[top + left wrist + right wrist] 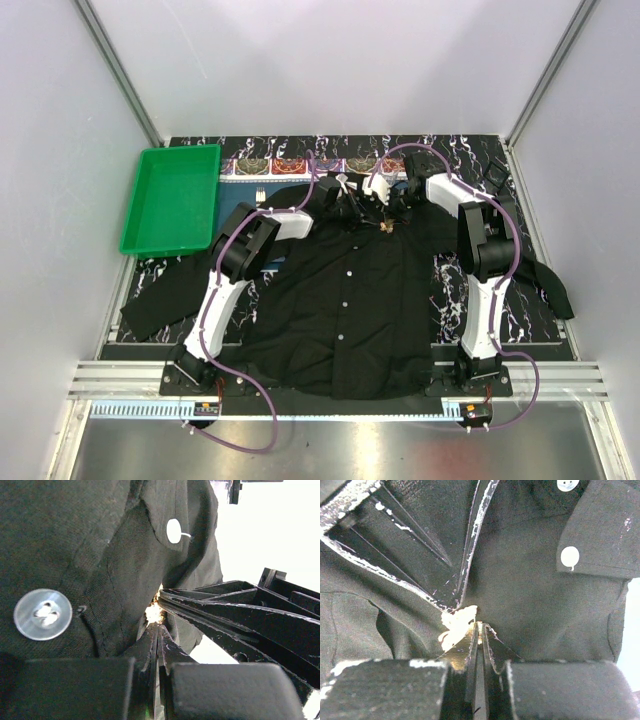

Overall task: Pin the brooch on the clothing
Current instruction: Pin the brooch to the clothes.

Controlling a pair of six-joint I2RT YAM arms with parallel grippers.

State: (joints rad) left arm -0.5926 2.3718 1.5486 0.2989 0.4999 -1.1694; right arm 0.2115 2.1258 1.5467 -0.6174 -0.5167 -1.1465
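Desk [447, 295]: carries the clothing [350, 310], spread flat, front up, beneath both grippers. Left gripper [157, 630]: clenched, tips by the collar. Right gripper [479, 629]: clenched, tips meeting the left gripper's. Brooch [456, 624]: just ahead and left of the right gripper's tips, touching both grippers, against the cloth; which one holds it, cannot tell. Status, judged: placement reached; piercing and clasp unconfirmed; release outstanding.
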